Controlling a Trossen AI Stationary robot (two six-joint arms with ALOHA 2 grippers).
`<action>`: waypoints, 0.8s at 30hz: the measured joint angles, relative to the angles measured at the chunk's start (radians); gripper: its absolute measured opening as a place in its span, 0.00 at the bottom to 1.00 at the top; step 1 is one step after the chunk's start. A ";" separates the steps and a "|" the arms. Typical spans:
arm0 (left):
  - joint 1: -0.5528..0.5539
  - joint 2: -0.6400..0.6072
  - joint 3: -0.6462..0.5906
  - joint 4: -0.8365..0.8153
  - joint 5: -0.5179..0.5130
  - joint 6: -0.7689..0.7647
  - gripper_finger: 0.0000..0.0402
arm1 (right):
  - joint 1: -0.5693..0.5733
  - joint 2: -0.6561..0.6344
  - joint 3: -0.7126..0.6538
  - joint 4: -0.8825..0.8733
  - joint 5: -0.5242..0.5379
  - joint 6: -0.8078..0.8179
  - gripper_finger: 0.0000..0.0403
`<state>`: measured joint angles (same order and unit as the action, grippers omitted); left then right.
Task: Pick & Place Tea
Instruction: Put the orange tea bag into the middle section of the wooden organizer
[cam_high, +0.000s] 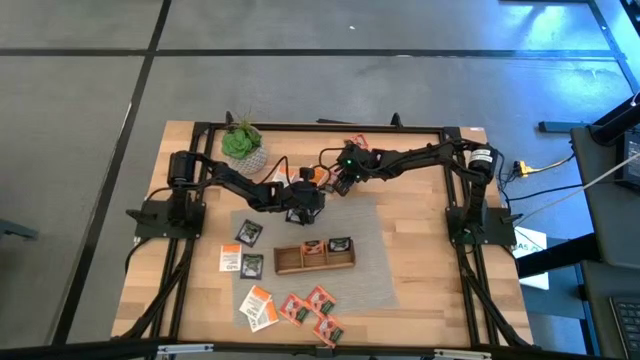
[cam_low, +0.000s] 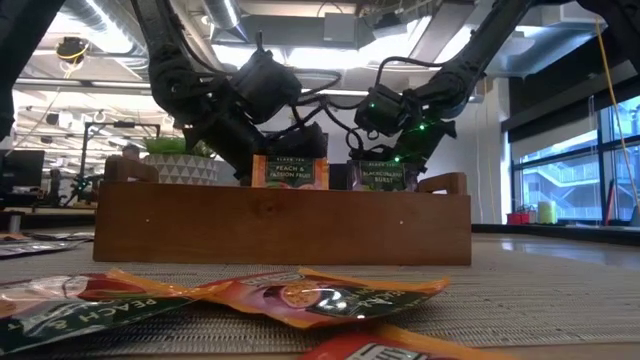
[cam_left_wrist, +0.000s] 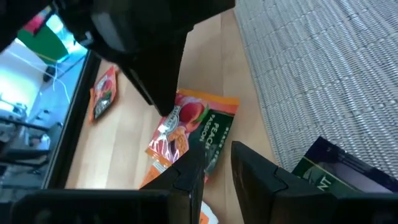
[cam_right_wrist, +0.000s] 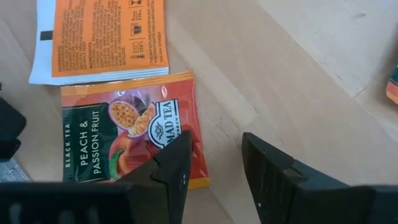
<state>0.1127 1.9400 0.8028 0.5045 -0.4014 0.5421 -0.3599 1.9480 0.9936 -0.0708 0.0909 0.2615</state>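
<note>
Both grippers hang over the far part of the light wooden worktop (cam_high: 420, 250), behind the long brown wooden tray (cam_high: 314, 257). The right gripper (cam_right_wrist: 214, 165) has its jaws released, with nothing between them, just beside an orange peach and passion fruit tea sachet (cam_right_wrist: 127, 134) lying flat. The left gripper (cam_left_wrist: 214, 165) is near it, jaws parted too and grasping nothing.

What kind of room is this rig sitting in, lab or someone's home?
Most likely an open office or lab, not a home: exposed ceiling ducts, big windows, a desk with a monitor, and concrete flooring around the wooden table.
</note>
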 joint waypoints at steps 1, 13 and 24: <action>-0.001 0.000 0.000 0.001 -0.004 -0.007 0.19 | 0.000 0.000 0.000 0.000 -0.001 0.000 0.37; 0.024 -0.063 0.050 -0.041 -0.075 -0.078 0.19 | 0.001 0.000 0.000 0.002 -0.010 0.000 0.36; 0.113 -0.050 0.178 -0.423 0.158 -0.172 0.19 | 0.002 0.000 0.000 0.004 -0.047 0.058 0.36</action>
<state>0.2255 1.8901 0.9805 0.0811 -0.2430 0.3702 -0.3584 1.9480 0.9936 -0.0669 0.0443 0.3192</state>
